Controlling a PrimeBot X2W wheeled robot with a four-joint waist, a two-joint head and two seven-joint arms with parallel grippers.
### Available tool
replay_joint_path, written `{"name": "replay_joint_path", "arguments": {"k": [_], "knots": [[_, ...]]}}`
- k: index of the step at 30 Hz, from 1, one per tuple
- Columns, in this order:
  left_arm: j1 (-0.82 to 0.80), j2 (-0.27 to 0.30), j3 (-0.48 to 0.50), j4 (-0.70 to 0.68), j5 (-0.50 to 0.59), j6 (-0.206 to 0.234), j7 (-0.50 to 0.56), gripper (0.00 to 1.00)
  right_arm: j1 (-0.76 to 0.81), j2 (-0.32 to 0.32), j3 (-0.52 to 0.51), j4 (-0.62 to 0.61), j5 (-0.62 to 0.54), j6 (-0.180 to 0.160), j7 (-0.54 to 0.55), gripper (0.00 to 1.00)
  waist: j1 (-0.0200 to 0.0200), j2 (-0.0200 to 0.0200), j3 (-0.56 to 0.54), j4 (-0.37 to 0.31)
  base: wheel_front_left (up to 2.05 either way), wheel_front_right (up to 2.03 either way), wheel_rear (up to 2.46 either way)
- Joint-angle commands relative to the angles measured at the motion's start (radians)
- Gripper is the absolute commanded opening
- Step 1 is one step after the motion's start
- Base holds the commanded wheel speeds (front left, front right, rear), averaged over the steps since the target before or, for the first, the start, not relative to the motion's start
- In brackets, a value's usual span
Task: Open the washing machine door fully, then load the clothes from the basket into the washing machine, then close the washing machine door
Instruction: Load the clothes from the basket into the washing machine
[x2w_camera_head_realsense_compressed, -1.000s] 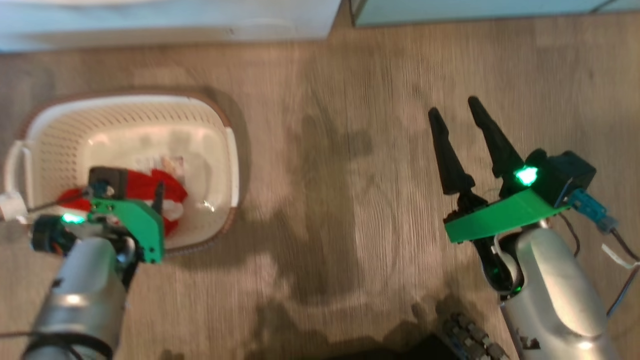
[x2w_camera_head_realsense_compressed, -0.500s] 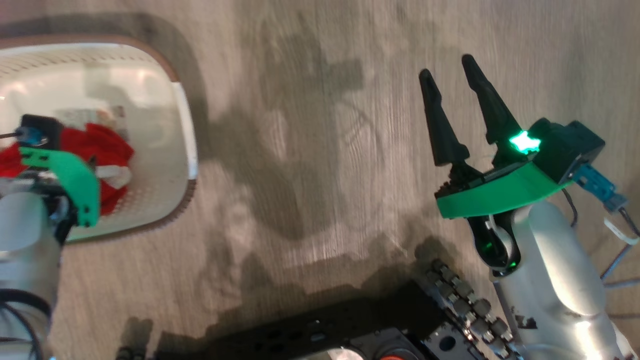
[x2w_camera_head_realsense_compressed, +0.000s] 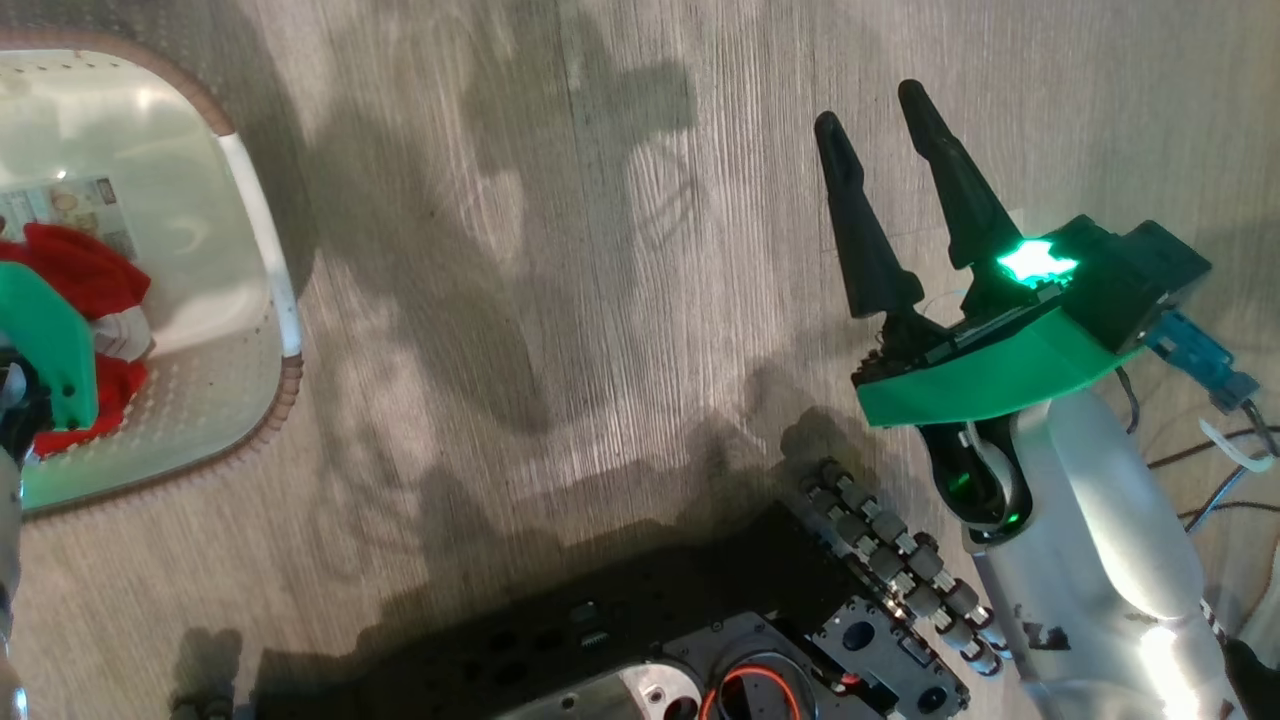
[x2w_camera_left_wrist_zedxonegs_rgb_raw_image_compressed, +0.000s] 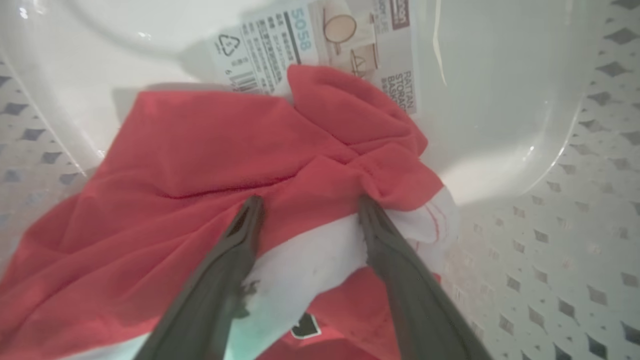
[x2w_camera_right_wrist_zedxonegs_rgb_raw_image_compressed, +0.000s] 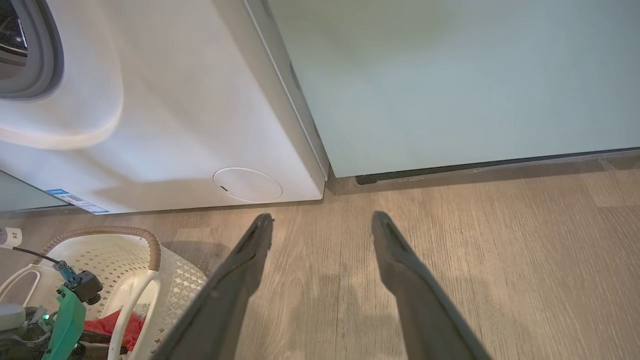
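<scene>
Around: grey-brown wood-plank floor (x2w_camera_head_realsense_compressed: 600, 250) runs btwn the two arms, arm shadows across it. The robot's black base (x2w_camera_head_realsense_compressed: 650, 630), w/ a row of small rollers on its edge, sits at the bottom of the head view, just beside the right forearm. Right claw (x2w_camera_head_realsense_compressed: 870, 108) hangs over bare floor, well apart from the basket. Its dark fingers are spread, w/ nothing btwn them.

In the right wrist view this claw points at the foot of the big white front-loading washing machine (x2w_camera_right_wrist_zedxonegs_rgb_raw_image_compressed: 175, 100), where it meets a pale green cabinet front (x2w_camera_right_wrist_zedxonegs_rgb_raw_image_compressed: 450, 75). Floor planks lie btwn the claw and both. On the washer: round flap (x2w_camera_right_wrist_zedxonegs_rgb_raw_image_compressed: 247, 185) low on the front, blue sticker (x2w_camera_right_wrist_zedxonegs_rgb_raw_image_compressed: 75, 200) at the bottom edge, grey gasket ring (x2w_camera_right_wrist_zedxonegs_rgb_raw_image_compressed: 40, 60) in the view's top-left corner.

Containers: small cream-white perforated plastic basket w/ brown woven-look rim (x2w_camera_head_realsense_compressed: 290, 370) stands on the floor at the left edge of the head view, cut off by the frame. In the right wrist view it's near the washer's front.

Inside lie bright red soft clothes w/ white trim (x2w_camera_left_wrist_zedxonegs_rgb_raw_image_compressed: 200, 145), bunched on the basket floor and partly covering a printed label (x2w_camera_left_wrist_zedxonegs_rgb_raw_image_compressed: 320, 45). Left claw (x2w_camera_left_wrist_zedxonegs_rgb_raw_image_compressed: 310, 200) is down in the basket, fingers apart, tips on the fabric, w/ a white patch btwn them, not squeezed. In the head view a green wrist bracket (x2w_camera_head_realsense_compressed: 50, 350) hides part of the clothes.
</scene>
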Motion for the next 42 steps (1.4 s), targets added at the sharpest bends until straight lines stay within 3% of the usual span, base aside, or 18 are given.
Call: {"name": "replay_joint_path", "arguments": {"k": [1, 12, 36, 38, 42], "knots": [[0.020, 0.053, 0.009, 0.002, 0.000, -0.004, 0.011, 1.00, 0.032, 0.007, 0.017, -0.030, 0.005, 0.000, -0.006, 1.00, -0.0001, 0.0000, 0.005, -0.001, 0.00, 0.00, 0.00], [-0.017, 0.040, -0.020, 0.003, 0.000, 0.020, 0.087, 1.00, 0.045, 0.007, 0.018, -0.041, -0.005, 0.000, -0.006, 1.00, -0.0001, 0.0000, 0.022, 0.007, 0.00, 0.00, 0.00], [-0.049, -0.018, -0.050, 0.004, -0.041, 0.040, 0.146, 0.98, 0.069, 0.007, 0.010, -0.058, -0.023, 0.000, -0.006, 1.00, -0.0001, 0.0000, 0.032, 0.027, 0.00, 0.00, 0.00], [-0.048, -0.022, -0.051, 0.004, -0.047, 0.039, 0.153, 0.00, 0.068, 0.007, 0.007, -0.056, -0.023, 0.000, -0.006, 1.00, -0.0001, 0.0000, 0.031, 0.028, 0.00, 0.00, 0.00], [-0.050, -0.023, -0.056, 0.004, -0.050, 0.037, 0.160, 0.00, 0.066, 0.007, 0.005, -0.054, -0.024, 0.000, -0.006, 1.00, -0.0001, 0.0000, 0.027, 0.028, 0.00, 0.00, 0.00]]}}
